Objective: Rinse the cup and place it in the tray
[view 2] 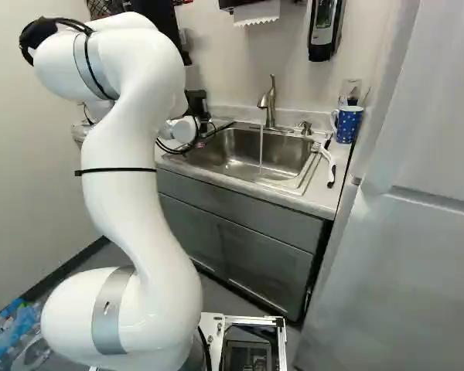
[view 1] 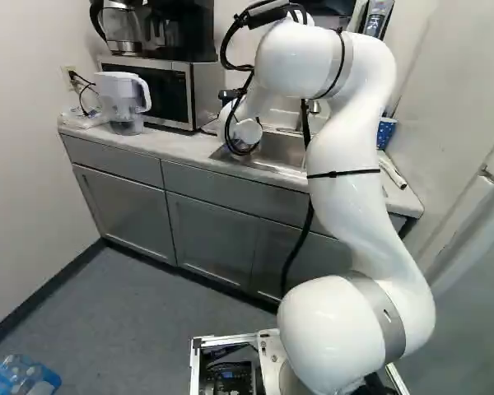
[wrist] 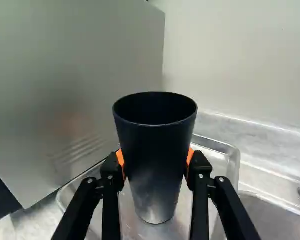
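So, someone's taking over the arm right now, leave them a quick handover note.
Gripper: shut on the dark cup, a finger on either side, cup upright with its mouth up.
Where: cup over the metal tray; can't tell if its base touches down.
Done: cup gripped and brought to the tray. Rinsing can't be confirmed from here.
Left: settle the cup if needed, release, back off. Water is running from the faucet, so probably shut that off.

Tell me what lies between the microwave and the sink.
In the wrist view, the metal tray lies there, with the dark cup in or above it, gripped between the fingers.
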Robot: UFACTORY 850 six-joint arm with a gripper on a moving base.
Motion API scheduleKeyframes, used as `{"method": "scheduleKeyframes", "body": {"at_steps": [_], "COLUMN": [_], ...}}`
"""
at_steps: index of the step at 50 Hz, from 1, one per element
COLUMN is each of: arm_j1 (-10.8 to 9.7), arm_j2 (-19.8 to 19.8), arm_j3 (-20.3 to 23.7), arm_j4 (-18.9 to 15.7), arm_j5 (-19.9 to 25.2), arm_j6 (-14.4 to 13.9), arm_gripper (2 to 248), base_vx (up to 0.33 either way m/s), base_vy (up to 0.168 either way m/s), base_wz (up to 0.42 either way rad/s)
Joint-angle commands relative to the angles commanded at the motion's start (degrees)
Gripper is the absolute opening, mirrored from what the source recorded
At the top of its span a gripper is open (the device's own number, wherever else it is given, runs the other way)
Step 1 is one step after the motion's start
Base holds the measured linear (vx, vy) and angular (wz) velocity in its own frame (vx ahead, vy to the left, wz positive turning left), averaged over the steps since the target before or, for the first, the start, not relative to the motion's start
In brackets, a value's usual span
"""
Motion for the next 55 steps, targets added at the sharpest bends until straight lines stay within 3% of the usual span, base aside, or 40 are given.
{"method": "scheduleKeyframes", "body": {"at_steps": [27,28,32,33,38,39,43,44,55], "arm_j1": [0.0,0.0,0.0,0.0,0.0,0.0,0.0,0.0,0.0], "arm_j2": [0.0,0.0,0.0,0.0,0.0,0.0,0.2,0.3,1.1], "arm_j3": [0.0,0.0,0.0,0.0,0.0,0.0,0.0,-0.1,-0.3], "arm_j4": [0.0,0.0,0.0,0.0,0.0,0.0,0.0,0.0,0.0], "arm_j5": [-1.3,-1.3,-1.3,-1.3,-1.3,-1.3,-1.3,-1.3,-1.3], "arm_j6": [0.0,0.0,0.0,0.0,0.0,0.0,0.0,0.0,0.0], "arm_gripper": [128,156,156,189,189,224,224,247,247], "base_vx": [0.000,0.000,0.000,0.000,0.000,0.000,0.000,0.000,0.000], "base_vy": [0.000,0.000,0.000,0.000,0.000,0.000,0.000,0.000,0.000], "base_wz": [0.000,0.000,0.000,0.000,0.000,0.000,0.000,0.000,0.000]}}
